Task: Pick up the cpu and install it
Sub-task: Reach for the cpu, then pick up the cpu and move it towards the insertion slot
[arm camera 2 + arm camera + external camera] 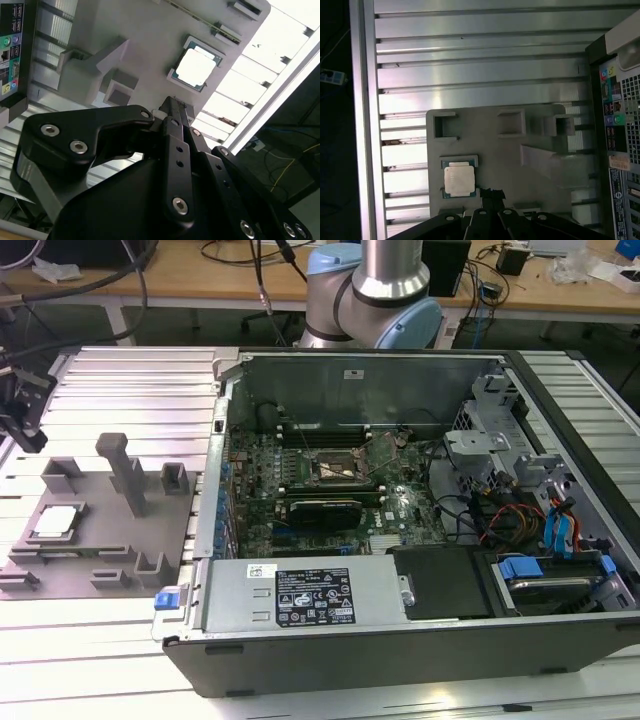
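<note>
The cpu is a small square chip with a silvery-white top. It lies flat in a recess of the grey plastic tray at the exterior view's left, and shows in both wrist views. My gripper hangs above the tray's far left corner, apart from the chip. Its fingertips look pressed together with nothing between them, a short way beside the cpu. The dark motherboard socket with its metal frame sits inside the open computer case.
The tray carries raised blocks and a tall post near the cpu. The case's metal wall stands between tray and motherboard. Cables, drive bays and a power supply crowd the case. Ribbed aluminium table surrounds the tray.
</note>
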Controlling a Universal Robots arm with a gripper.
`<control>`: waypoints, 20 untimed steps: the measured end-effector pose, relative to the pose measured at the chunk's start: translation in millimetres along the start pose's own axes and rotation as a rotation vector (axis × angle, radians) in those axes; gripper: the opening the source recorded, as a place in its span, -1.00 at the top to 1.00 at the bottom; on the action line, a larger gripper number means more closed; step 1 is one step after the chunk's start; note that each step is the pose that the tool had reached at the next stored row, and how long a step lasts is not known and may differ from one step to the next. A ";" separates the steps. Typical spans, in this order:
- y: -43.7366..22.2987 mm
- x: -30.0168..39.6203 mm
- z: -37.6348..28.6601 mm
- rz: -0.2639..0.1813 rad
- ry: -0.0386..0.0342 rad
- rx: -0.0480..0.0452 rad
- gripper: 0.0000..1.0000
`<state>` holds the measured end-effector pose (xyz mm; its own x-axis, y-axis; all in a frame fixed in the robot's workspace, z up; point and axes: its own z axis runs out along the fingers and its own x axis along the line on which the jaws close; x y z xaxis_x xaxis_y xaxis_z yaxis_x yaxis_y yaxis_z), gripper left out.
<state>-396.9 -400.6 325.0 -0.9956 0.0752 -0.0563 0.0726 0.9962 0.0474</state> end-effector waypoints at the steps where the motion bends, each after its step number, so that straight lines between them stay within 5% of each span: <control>1: -1.0 0.0 0.5 0.000 -0.0001 0.0000 0.79; 20: -4.3 0.1 3.6 0.000 0.0001 0.0001 0.79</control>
<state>-397.1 -404.7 321.2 -0.9956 0.0753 -0.0561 0.0727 0.9962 0.0473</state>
